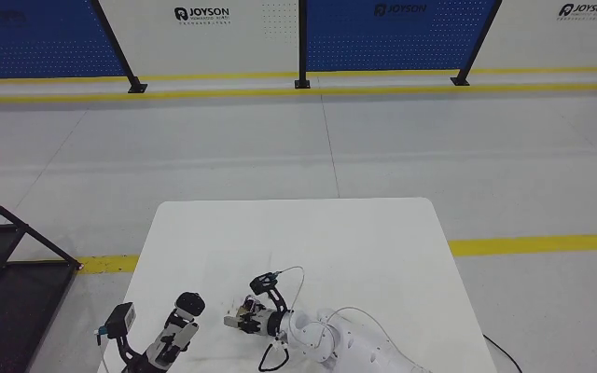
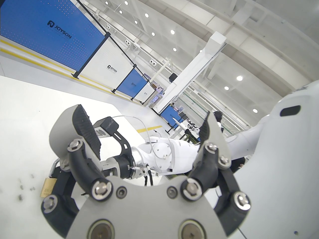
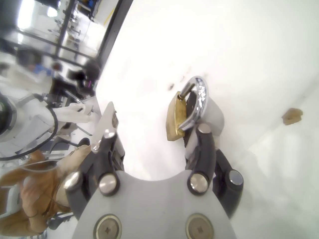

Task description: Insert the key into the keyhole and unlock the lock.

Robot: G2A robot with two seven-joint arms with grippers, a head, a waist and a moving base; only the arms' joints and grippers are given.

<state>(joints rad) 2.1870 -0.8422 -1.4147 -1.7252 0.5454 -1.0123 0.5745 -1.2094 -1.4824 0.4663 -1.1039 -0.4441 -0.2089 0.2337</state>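
Note:
A brass padlock (image 3: 176, 118) with a silver shackle (image 3: 200, 95) lies on the white table (image 3: 236, 38), leaning against one finger (image 3: 211, 115) of my right gripper (image 3: 152, 108). That gripper is open, and its other finger (image 3: 107, 120) stands well clear of the lock. In the top view the right gripper (image 1: 242, 321) is low on the table near its front edge. My left gripper (image 2: 145, 115) is open and holds nothing. It hovers just left of the right gripper (image 1: 182, 322). From there the padlock (image 2: 47, 187) shows beside the right arm's black fingers.
Small dark specks (image 2: 25, 187) mark the table beside the lock, and a small tan scrap (image 3: 292, 116) lies a little way off. The table's far half (image 1: 308, 233) is bare. A black frame (image 1: 28, 252) stands left of the table.

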